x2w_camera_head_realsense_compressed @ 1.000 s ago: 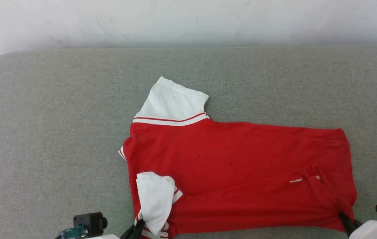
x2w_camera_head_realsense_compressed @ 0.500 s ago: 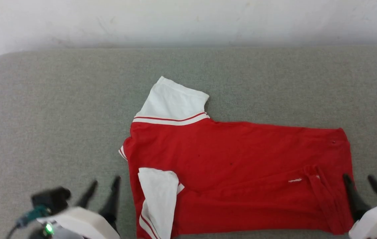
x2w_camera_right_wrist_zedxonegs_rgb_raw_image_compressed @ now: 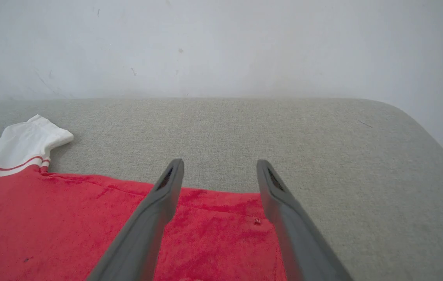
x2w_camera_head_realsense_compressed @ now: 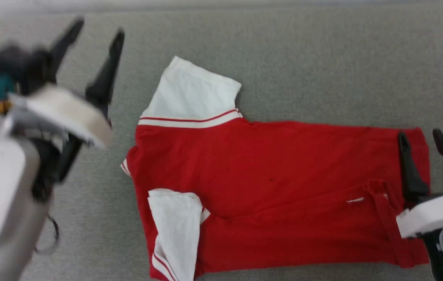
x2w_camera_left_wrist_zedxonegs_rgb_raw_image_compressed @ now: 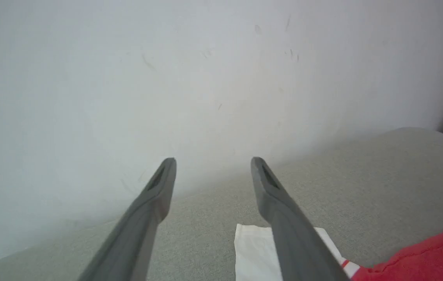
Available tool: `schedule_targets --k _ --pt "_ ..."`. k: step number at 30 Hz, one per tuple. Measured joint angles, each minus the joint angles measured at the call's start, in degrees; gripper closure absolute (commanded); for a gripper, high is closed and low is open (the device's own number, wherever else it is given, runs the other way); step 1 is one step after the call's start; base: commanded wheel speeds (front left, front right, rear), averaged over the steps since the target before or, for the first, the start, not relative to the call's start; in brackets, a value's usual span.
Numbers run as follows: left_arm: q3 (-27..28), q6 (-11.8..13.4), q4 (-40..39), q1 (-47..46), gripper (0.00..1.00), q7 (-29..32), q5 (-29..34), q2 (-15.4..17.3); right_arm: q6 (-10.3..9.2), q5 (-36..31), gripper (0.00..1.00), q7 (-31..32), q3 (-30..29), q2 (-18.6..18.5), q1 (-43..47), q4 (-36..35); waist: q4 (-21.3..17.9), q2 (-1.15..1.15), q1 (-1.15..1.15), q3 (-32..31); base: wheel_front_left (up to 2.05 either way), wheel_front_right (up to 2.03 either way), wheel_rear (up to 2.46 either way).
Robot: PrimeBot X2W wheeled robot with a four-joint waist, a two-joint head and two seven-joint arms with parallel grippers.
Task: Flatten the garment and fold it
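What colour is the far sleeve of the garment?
White, with a red stripe where it meets the red body; the far sleeve of the garment shows best in the head view.

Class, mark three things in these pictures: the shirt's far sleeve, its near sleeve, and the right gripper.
far sleeve (x2w_camera_head_realsense_compressed: 192, 91): head view, middle of the white panel.
near sleeve (x2w_camera_head_realsense_compressed: 174, 226): head view, white part folded onto the red body.
right gripper (x2w_camera_head_realsense_compressed: 419, 133): head view, midway between its open fingertips.
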Motion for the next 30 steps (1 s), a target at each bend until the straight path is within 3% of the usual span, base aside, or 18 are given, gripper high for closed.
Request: schedule_targets --k 6,9,14,22,23,24,25,30 --pt "-4.17 -7.38 9.70 -14.33 0.00 8.73 -0.64 0.34 0.00 -0.45 0.00 -1.71 2.07 0.01 -3.39 1.56 -1.59 0.00 0.00 5.37 0.00 0.00 0.00" --pt "-7.04 -9.62 13.83 -17.67 0.00 14.85 -1.94 0.77 0.00 -0.36 0.00 -2.23 2.94 0.02 -4.31 2.88 -2.70 0.00 0.00 7.67 0.00 0.00 0.00" --pt "-9.36 -10.99 18.12 -20.41 0.00 20.20 -5.24 1.02 0.00 0.54 0.00 -3.36 3.41 0.01 -5.08 4.58 -4.79 0.00 -0.01 10.85 0.00 0.00 0.00" --pt "-10.07 -10.99 23.83 -21.21 0.00 25.88 -9.25 1.74 0.00 0.66 0.00 -4.28 3.39 0.02 -5.50 5.38 -8.05 0.00 -0.02 14.25 0.00 0.00 0.00" --pt "-9.83 -10.99 24.14 -21.64 0.09 27.21 -10.24 1.81 0.00 0.66 0.00 -4.28 3.39 0.02 -5.53 5.42 -8.36 0.00 -0.03 14.50 0.00 0.00 0.00" --pt "-9.49 -10.99 24.28 -22.07 0.62 28.53 -11.59 1.85 0.00 0.66 0.00 -4.28 3.36 0.01 -5.55 5.47 -8.63 0.00 -0.03 14.70 0.00 0.00 0.00" --pt "-9.27 -10.98 24.21 -22.28 1.00 29.42 -12.69 1.92 0.00 0.65 0.00 -4.28 3.27 0.01 -5.59 5.54 -8.84 0.00 -0.03 14.85 0.00 0.00 0.00" --pt "-9.50 -10.99 23.91 -21.84 1.00 28.73 -13.91 1.25 0.00 -0.48 0.00 -4.05 3.30 0.00 -6.34 5.42 -8.80 0.00 -0.02 14.08 0.00 0.00 0.00"
